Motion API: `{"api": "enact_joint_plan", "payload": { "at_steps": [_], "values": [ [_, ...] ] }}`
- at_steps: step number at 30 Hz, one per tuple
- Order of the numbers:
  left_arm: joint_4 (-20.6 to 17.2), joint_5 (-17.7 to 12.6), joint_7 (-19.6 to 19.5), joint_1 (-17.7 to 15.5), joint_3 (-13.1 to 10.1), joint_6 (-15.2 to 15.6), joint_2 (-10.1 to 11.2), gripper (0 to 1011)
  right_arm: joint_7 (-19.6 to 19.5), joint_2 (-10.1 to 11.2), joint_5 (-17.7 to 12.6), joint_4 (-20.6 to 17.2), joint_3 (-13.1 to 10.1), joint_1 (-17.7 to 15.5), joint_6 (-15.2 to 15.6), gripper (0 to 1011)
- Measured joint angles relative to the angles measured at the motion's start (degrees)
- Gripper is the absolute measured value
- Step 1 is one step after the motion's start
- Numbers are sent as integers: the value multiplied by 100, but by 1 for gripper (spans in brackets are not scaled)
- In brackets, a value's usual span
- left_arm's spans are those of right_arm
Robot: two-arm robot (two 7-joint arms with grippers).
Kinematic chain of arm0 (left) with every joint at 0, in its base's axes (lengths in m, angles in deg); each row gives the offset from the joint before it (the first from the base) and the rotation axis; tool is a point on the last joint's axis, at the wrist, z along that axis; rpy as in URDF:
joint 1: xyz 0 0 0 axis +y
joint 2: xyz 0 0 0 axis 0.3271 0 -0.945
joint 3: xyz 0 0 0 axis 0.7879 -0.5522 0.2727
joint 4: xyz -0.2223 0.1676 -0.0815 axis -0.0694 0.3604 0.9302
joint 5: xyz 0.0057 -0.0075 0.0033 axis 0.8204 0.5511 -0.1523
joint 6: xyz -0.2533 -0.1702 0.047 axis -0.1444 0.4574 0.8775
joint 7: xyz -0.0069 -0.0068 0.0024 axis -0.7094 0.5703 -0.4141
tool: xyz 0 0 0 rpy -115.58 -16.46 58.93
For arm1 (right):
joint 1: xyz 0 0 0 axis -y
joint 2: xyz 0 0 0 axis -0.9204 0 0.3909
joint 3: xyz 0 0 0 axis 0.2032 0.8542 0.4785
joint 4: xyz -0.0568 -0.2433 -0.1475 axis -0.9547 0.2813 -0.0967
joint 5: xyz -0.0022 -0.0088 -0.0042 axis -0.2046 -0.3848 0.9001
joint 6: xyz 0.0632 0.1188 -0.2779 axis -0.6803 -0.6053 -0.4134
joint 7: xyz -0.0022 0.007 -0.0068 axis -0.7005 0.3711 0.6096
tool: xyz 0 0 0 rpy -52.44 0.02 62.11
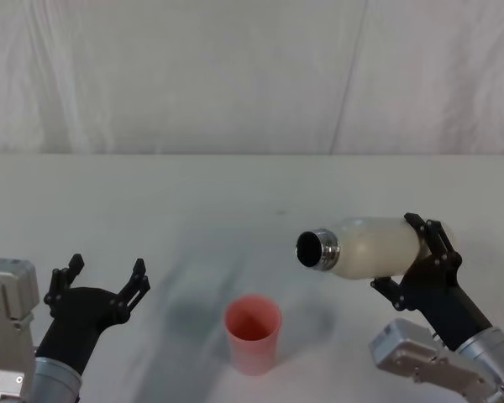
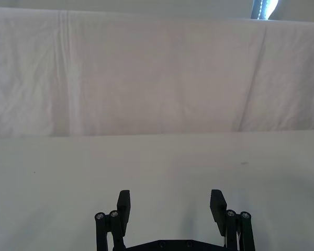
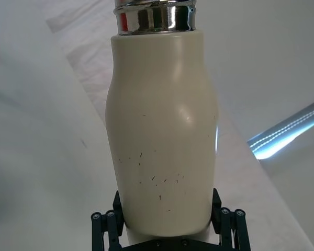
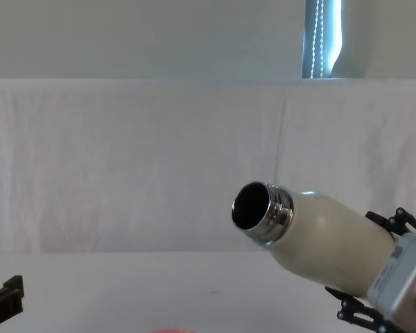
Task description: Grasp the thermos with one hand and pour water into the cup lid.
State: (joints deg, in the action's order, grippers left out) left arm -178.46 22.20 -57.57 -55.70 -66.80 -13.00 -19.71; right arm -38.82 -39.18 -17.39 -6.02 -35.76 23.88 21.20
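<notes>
We see the cream thermos [image 1: 376, 246] tipped on its side in the air, its shiny open neck pointing to nine o'clock. The pink cup lid [image 1: 253, 332] stands upright on the table below, toward seven o'clock.

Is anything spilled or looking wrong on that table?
No spill shows. The thermos lies tipped sideways in the right gripper, its mouth short of the cup lid, which stands upright. The left gripper waits open.
</notes>
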Motion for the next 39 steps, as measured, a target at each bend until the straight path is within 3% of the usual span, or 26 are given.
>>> {"api": "enact_joint_plan", "payload": {
  "at_steps": [8, 23, 39],
  "values": [
    [0, 0, 0, 0, 0, 0, 0, 1001, -18, 93, 160, -43, 113, -10, 7, 950],
    [0, 0, 0, 0, 0, 0, 0, 1001, 537, 414, 347, -250, 374, 142, 283, 950],
    [0, 0, 0, 0, 0, 0, 0, 1001, 417, 569, 698, -298, 491, 327, 508, 950]
  ]
}}
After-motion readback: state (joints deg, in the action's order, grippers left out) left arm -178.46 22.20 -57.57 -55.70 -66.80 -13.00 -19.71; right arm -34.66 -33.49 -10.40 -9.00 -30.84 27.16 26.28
